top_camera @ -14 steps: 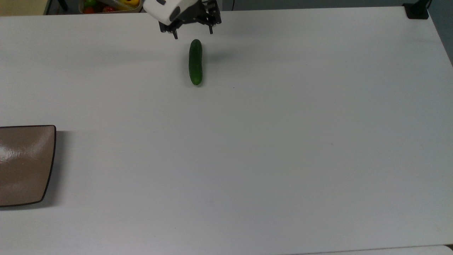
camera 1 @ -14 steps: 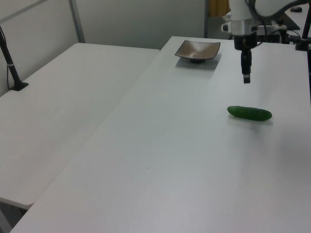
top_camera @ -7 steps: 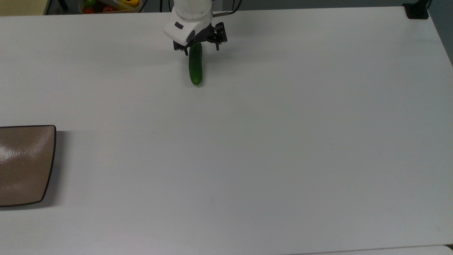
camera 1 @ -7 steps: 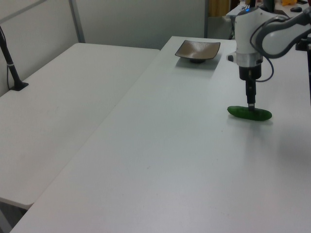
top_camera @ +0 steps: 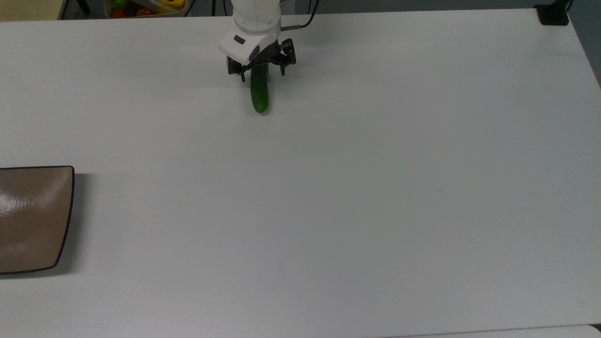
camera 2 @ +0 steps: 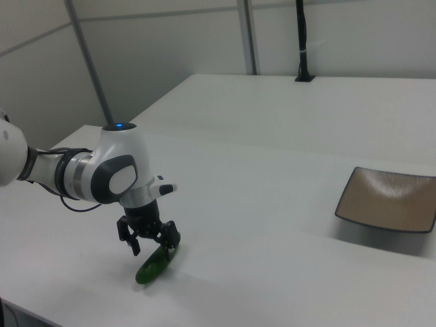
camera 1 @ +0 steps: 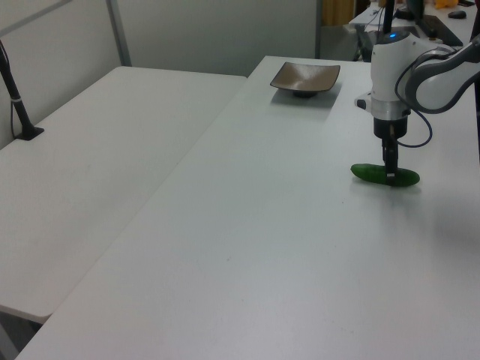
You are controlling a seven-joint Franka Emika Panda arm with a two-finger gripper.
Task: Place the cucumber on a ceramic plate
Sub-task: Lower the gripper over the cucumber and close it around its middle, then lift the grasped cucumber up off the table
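In the top view, the plate (top_camera: 33,218) sits at the far left edge of the table (top_camera: 375,188), bare and well apart from the cucumber (top_camera: 259,91) lying near the top centre. The gripper (top_camera: 261,74) has dropped from above the cucumber's far end to straddle it, fingers spread either side, not yet closed. The grasp looks imminent; carrying it over remains.

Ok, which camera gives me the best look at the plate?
The right view: most of the ceramic plate shows, dished centre and rim, empty. The left view has the plate far off but whole. The top view's left edge cuts it off.
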